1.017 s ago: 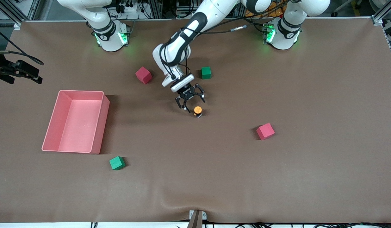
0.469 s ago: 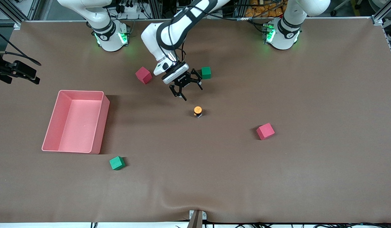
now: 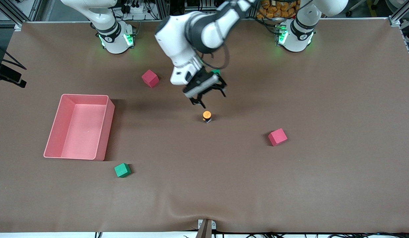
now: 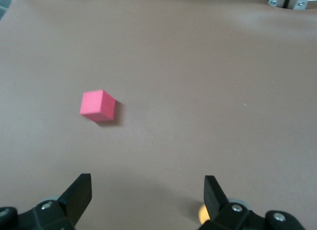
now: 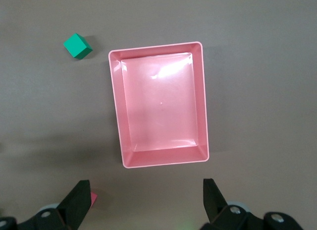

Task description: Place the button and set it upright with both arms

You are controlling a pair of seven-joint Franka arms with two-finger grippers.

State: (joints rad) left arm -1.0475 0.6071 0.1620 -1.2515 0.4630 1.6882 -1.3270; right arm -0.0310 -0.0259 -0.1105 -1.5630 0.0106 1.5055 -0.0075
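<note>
A big brown cloth [image 3: 290, 185] covers the table. The button [image 3: 206, 116] stands in the middle of it, orange cap up. The left gripper [image 3: 207, 96] hangs over the cloth just by the button, fingers apart and holding nothing. The right gripper [image 5: 143, 202] waits high over the pink tray [image 5: 203, 101], fingers apart too.

Readable text: none that I can make out in any view.
White base of my right arm [image 3: 115, 36]: a small dark round mark, too small to read.
White base of my left arm [image 3: 298, 36]: the same kind of mark, unreadable.
My left gripper's black body [image 3: 201, 86]: lettering, if any, illegible.
</note>
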